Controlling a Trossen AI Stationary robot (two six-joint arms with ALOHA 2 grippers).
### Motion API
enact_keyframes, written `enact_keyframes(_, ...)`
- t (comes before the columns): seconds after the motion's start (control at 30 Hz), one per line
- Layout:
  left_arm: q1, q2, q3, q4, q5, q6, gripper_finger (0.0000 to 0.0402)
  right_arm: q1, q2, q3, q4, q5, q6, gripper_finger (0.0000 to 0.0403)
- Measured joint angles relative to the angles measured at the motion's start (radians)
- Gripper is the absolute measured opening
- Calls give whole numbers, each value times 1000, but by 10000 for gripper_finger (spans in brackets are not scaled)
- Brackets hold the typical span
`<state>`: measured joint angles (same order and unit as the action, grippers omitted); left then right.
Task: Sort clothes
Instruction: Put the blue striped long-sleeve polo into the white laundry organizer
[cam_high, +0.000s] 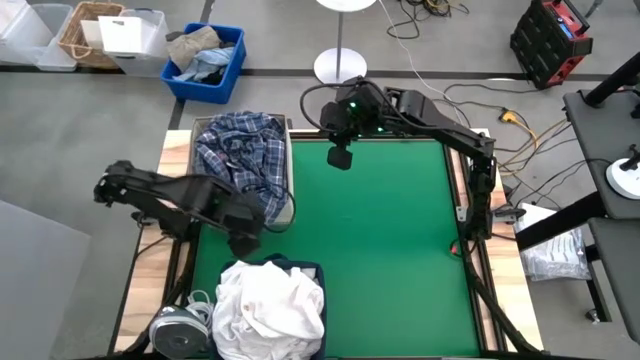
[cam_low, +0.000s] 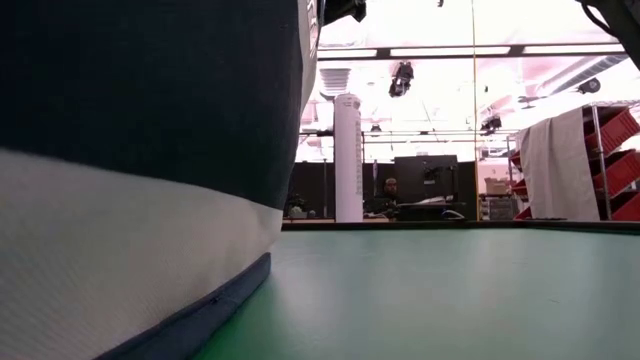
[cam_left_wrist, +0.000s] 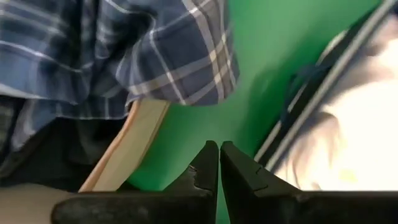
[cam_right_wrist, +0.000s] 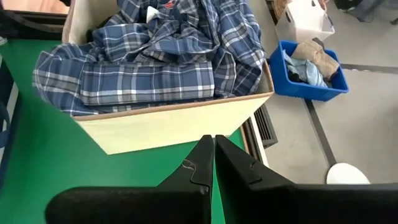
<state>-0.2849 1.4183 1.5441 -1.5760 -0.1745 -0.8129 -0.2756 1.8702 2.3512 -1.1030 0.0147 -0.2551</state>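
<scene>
A blue-and-white plaid shirt (cam_high: 240, 150) lies heaped in a beige box (cam_right_wrist: 174, 121) at the table's far left, and its lower part hangs over the box's wall (cam_left_wrist: 180, 68). White clothes (cam_high: 268, 305) fill a navy-edged fabric bin (cam_low: 130, 200) at the near edge. My left gripper (cam_high: 245, 243) is shut with nothing in it. It hovers over the green mat between the box and the bin. My right gripper (cam_high: 340, 157) is also shut with nothing in it, just to the right of the box near the far edge.
The green mat (cam_high: 400, 230) lies bare in the middle and on the right. A blue crate (cam_high: 205, 60) with a tan and pale-blue bundle stands on the floor beyond the table. A grey device (cam_high: 178, 328) sits at the near left corner. A person (cam_low: 390, 190) sits far back in the room.
</scene>
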Motion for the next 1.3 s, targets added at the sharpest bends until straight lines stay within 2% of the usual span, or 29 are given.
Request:
enact_keyframes(0.23, 9, 31, -116, 34, -2, -36, 0, 0, -2, 0, 0, -29, -21, 9)
enact_keyframes(0.47, 35, 31, -187, 276, -7, -3, 0, 0, -2, 0, -1, -46, -25, 9)
enact_keyframes(0.77, 41, 23, -123, 307, -189, -38, 0, 0, -4, 0, -18, -46, -28, 9)
enact_keyframes(1.03, 70, 7, -54, 299, -422, -24, 0, 0, -4, 0, -18, -46, -26, 9)
enact_keyframes(1.2, 161, -14, -54, 278, -464, -26, 0, 0, -4, 0, -18, -46, -16, 9)
enact_keyframes(1.3, 240, -15, -61, 232, -434, -25, 0, 0, -4, 0, -21, -46, -1, 9)
